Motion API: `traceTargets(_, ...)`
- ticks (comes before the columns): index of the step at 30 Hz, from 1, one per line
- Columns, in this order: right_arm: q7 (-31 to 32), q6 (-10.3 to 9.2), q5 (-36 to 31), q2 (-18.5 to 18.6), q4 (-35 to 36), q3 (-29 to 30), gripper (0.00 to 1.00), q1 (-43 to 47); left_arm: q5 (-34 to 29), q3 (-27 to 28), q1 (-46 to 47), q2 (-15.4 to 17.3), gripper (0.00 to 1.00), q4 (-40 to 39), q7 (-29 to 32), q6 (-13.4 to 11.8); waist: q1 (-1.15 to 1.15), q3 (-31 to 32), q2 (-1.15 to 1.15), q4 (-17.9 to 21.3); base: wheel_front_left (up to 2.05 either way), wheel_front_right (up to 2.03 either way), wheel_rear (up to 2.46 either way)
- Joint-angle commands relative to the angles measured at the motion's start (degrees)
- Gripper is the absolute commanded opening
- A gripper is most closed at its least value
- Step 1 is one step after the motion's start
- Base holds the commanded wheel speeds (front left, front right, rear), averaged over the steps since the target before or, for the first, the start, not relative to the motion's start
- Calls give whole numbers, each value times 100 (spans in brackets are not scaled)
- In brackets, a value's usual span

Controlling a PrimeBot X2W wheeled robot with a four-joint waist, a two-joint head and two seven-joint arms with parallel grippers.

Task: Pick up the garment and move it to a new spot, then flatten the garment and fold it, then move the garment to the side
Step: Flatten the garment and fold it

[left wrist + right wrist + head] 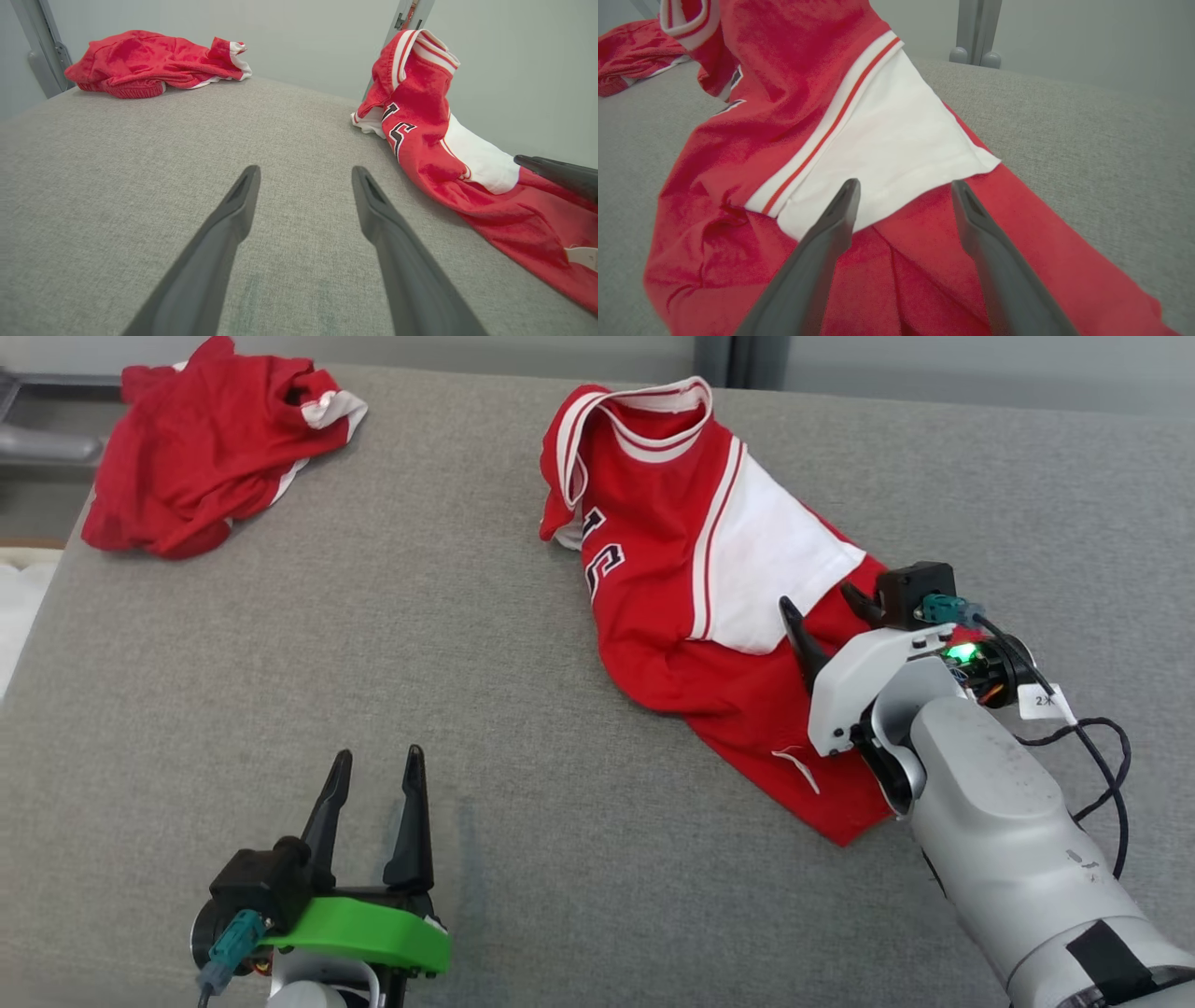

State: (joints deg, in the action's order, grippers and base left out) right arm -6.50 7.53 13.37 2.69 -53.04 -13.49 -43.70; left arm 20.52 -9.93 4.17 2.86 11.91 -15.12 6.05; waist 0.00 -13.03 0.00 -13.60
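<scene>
The garment point(695, 588) is a red and white jersey with dark letters, lying crumpled in a long heap on the grey surface right of the middle; it also shows in the left wrist view point(434, 154) and the right wrist view point(822, 121). My right gripper point(820, 602) hangs open just over its lower part, near the edge of the white sleeve point(896, 154), with nothing between the fingers point(831, 233). My left gripper point(375, 775) stands open near the front left over bare fabric, well apart from the jersey, its fingers point(233, 210) empty.
A second red garment point(210, 443) lies bunched at the far left corner of the grey padded surface point(448, 644), and appears again as a red heap point(154, 60) in the left wrist view. A grey post point(976, 32) stands behind the far edge. The right arm's cable point(1102, 756) hangs beside its wrist.
</scene>
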Motion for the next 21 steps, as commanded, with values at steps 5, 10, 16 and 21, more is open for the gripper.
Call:
traceTargets(5, 149, -8, 461, 36, -546, -139, 100, -329, 117, -110, 131, 6, 100, -4, -4, -65, 0, -428, 0, -493, 0, 0, 0)
traceTargets(10, 29, -7, 749, 30, -842, -270, 100, -523, 178, -207, 167, 6, 100, -6, -5, -110, 0, -479, 0, -555, 0, 0, 0)
traceTargets(16, -490, -7, 623, 30, -1152, -308, 32, -862, 174, -218, 166, 6, 100, -13, -5, -131, 0, -495, 0, -589, 0, 0, 0)
traceTargets(21, -794, -7, 331, 31, -1211, -313, 0, -1037, 151, -175, 116, 6, 100, -13, -5, -138, 0, -452, 0, -551, 0, 0, 0)
